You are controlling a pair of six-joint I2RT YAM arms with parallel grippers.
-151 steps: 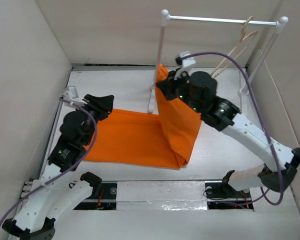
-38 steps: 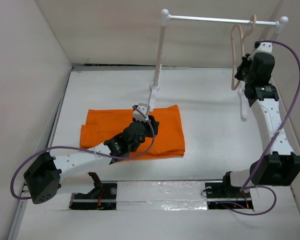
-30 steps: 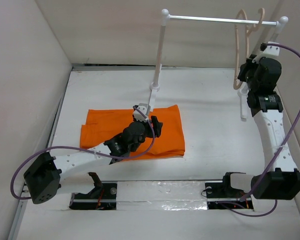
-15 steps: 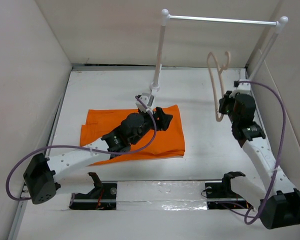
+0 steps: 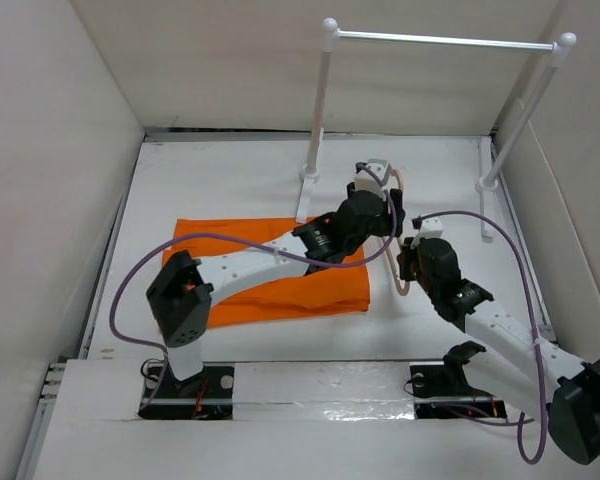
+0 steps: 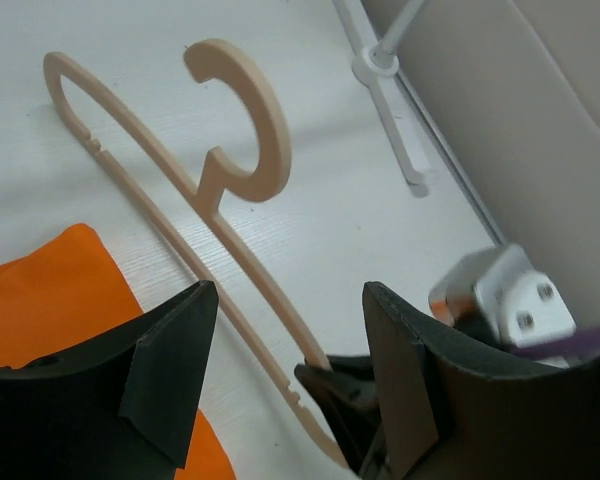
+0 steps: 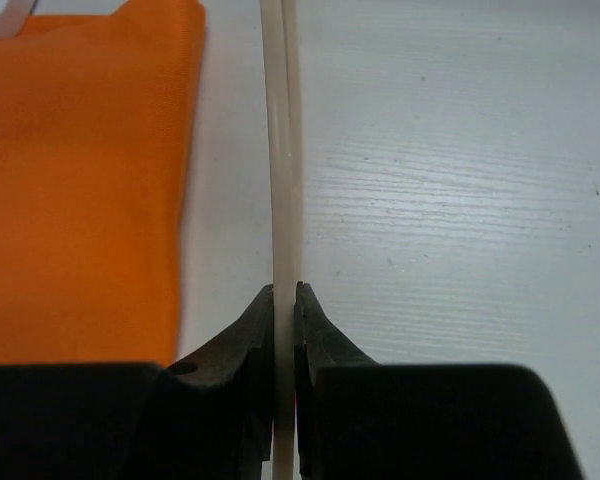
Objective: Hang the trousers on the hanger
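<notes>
in the middle of the top view, the orange trousers (image 5: pixel 305 285) lie folded flat on the white table (image 5: pixel 230 180), in the same spot as a second ago; only the arms around them have moved. the big change is the hanger (image 6: pixel 268 110). a second ago the right gripper held it up near the white rail (image 5: pixel 440 41) at the upper right. now it is down at table level, just beside the right edge of the trousers, its hook pointing toward the far side. whether it rests on the table or hangs just above it, i cannot tell.

the right gripper (image 7: pixel 285 300) has carried it there, with both fingers pinched tight on one thin arm of the hanger near its lower end. the left gripper (image 6: pixel 288 300) has swung off the cloth to hover over the hanger, fingers wide apart and holding nothing.

as i judge it, fetching the hanger is done and no cloth is on it yet. threading a leg through, or draping the trousers over the bar, is what remains.

for room, the table is bare to the right of the hanger and along the far side by the rail's feet, so there is space to slide or tilt the hanger. the tight place is the centre of the frame, where both wrists and the hanger crowd together. the strip of table between the hanger and the trouser edge is narrow in the right wrist view. the left arm also lies across the cloth, so any lift of the trousers has to work around it.
</notes>
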